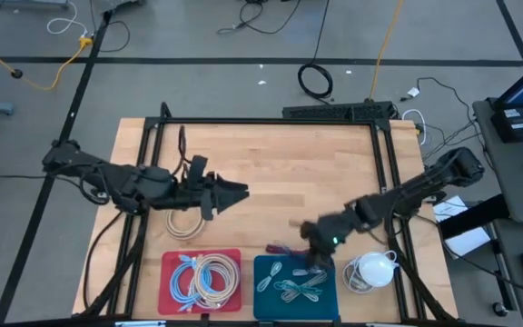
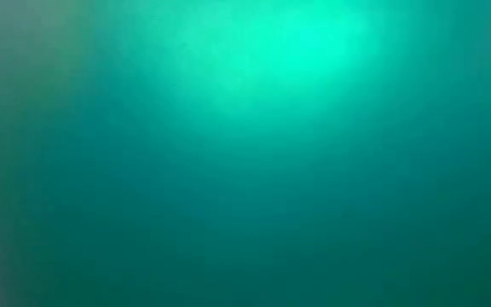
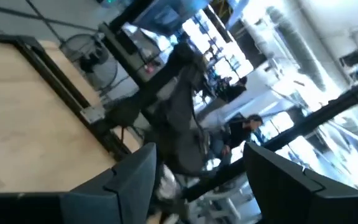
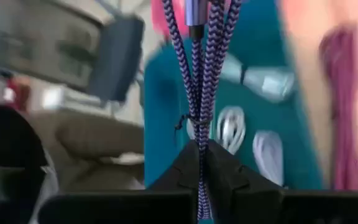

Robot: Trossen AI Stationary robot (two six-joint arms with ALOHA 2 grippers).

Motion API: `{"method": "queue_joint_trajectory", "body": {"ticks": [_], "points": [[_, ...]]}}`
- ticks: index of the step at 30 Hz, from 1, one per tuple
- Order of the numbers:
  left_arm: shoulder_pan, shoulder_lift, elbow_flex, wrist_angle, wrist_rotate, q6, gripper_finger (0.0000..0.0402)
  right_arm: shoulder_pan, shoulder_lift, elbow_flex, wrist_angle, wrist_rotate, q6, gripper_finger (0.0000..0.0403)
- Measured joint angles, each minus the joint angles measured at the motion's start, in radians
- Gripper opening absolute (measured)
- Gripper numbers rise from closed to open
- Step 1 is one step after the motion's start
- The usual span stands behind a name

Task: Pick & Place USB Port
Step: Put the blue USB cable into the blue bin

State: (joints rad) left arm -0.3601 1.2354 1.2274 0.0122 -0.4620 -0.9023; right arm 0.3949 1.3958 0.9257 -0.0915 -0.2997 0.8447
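Observation:
A purple braided cable bundle [image 4: 197, 74] with a metal plug [image 4: 193, 22] sticks out ahead of my right gripper [image 4: 202, 149], which is shut on it. In the high view this gripper [image 1: 314, 247] hovers at the far edge of the teal tray [image 1: 263, 289], and the purple cable [image 1: 278, 247] shows beside it. The tray holds pale cable coils [image 1: 298, 289]. My left gripper [image 1: 236, 193] is open over bare wood left of the table's middle, and its fingers [image 3: 135, 180] have nothing between them. My right gripper pinches the purple cable bundle between its two fingers, just behind the tie that binds the strands [image 4: 194, 121]. Several strands run together through the fingers. The fingers lie along the bundle, which reaches forward over the teal tray [image 4: 166, 124]. Whether its far end rests on anything, I cannot tell.
A red tray [image 1: 169, 272] left of the teal one holds blue and beige cable coils [image 1: 202, 280]. A beige coil [image 1: 184, 223] lies on the wood near my left gripper. A white coil [image 1: 370, 271] lies right of the teal tray. The table's far half is bare wood [image 1: 289, 163].

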Motion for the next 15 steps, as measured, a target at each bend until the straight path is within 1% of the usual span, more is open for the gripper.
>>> {"method": "queue_joint_trajectory", "body": {"ticks": [4,6,10,15], "points": [[-0.016,-0.002,0.002,-0.046,-0.032,-0.043,0.0245,0.072,0.01,0.001,-0.034,0.122,0.015,0.0001],[-0.026,0.004,0.001,-0.077,-0.041,-0.063,0.0245,0.097,0.016,0.004,-0.056,0.156,0.032,0.0001],[-0.037,0.008,0.001,-0.099,-0.068,-0.077,0.0246,0.145,0.055,0.002,-0.082,0.158,0.044,0.0],[-0.039,0.008,0.001,-0.107,-0.083,-0.078,0.0246,0.187,0.141,0.0,-0.111,0.121,0.052,0.0]]}}
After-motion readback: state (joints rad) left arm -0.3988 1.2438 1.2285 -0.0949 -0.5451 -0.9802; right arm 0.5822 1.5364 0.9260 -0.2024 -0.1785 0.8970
